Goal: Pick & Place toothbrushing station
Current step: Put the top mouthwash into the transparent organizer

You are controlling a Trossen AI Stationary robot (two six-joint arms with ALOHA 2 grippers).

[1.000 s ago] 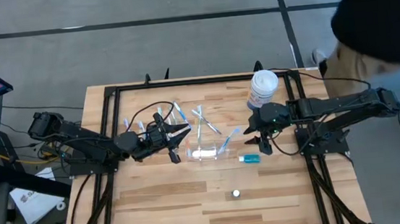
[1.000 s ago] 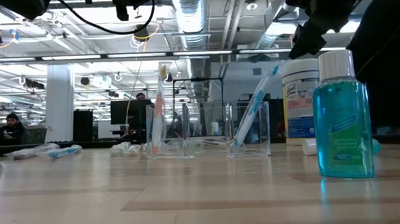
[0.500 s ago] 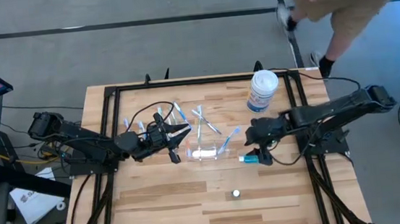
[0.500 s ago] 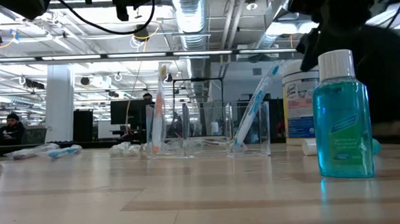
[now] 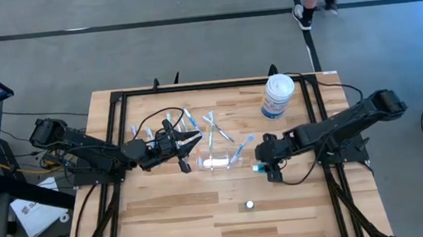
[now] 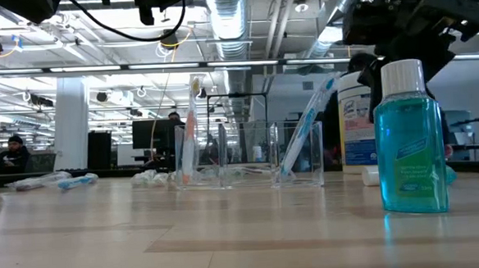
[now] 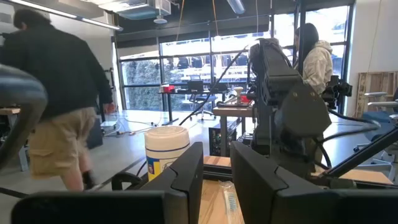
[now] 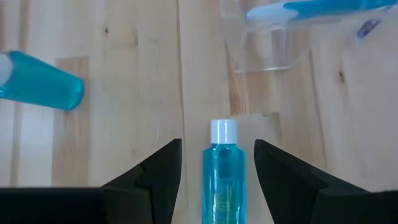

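Note:
A clear cup (image 5: 217,162) stands mid-table with toothbrushes (image 6: 305,130) leaning in it. More white-and-blue toothbrushes (image 5: 216,126) lie loose behind it. A small bottle of blue liquid with a white cap (image 8: 222,174) lies flat on the wood to the right of the cup (image 8: 267,53), cap toward it. My right gripper (image 5: 266,167) is open over this bottle, one finger on either side and a gap at each side. My left gripper (image 5: 193,151) is open and empty, just left of the cup.
A second blue bottle (image 5: 250,204) stands upright near the table's front, close to the low camera (image 6: 411,150). A large white tub (image 5: 278,96) stands at the back right. A black frame (image 5: 117,142) borders the table. A person walks beyond the far edge.
My right gripper has gone from beside the white tub toward the table's near and left, and now stands over the lying blue bottle. The person behind the table has walked away from it.

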